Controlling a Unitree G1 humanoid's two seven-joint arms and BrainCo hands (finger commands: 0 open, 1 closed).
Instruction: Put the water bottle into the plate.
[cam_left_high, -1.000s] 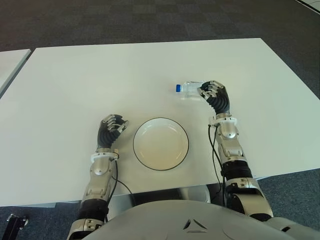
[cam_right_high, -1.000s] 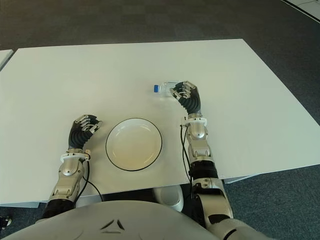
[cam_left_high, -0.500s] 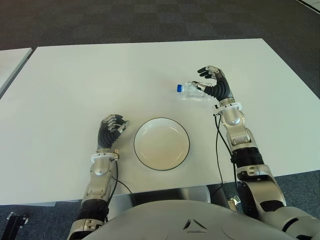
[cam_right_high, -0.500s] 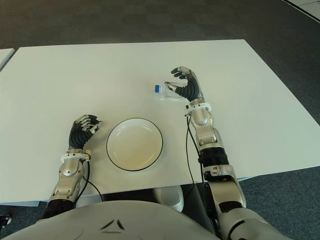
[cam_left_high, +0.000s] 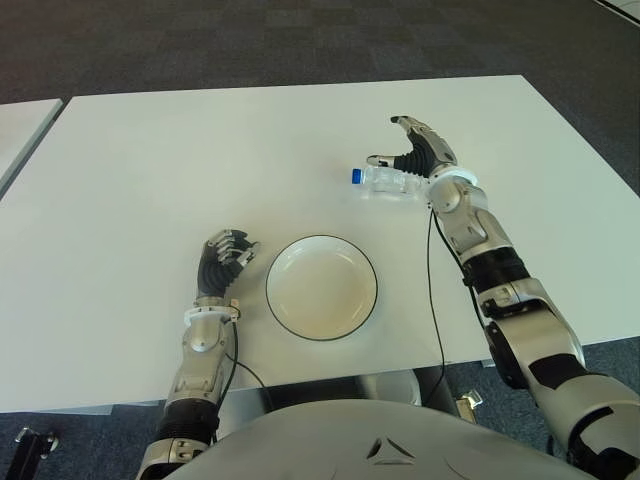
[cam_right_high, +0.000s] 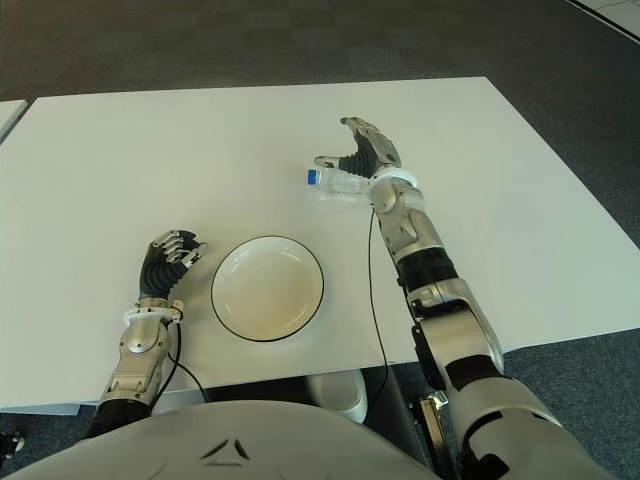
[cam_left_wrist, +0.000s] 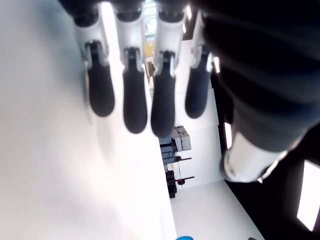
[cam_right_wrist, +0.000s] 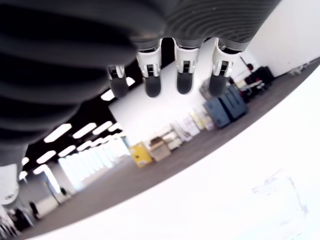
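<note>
A clear water bottle (cam_left_high: 386, 181) with a blue cap lies on its side on the white table (cam_left_high: 150, 170), cap pointing left, beyond the plate and to its right. My right hand (cam_left_high: 405, 150) hovers at the bottle's base end, open, fingers stretched forward and thumb reaching out over the bottle; the right wrist view shows straight fingers (cam_right_wrist: 183, 75) holding nothing. The white plate (cam_left_high: 272, 290) with a dark rim sits near the table's front edge. My left hand (cam_left_high: 225, 258) shows just left of the plate, its fingers (cam_left_wrist: 131, 97) curled and holding nothing.
A second white table's corner (cam_left_high: 20, 125) shows at the far left. Dark carpet (cam_left_high: 300, 40) runs behind the table and to its right. The table's front edge is close behind both forearms.
My right hand has opened from a curled pose and the arm has stretched forward, fingers now spread over the bottle. The bottle, plate and left hand have stayed put.
</note>
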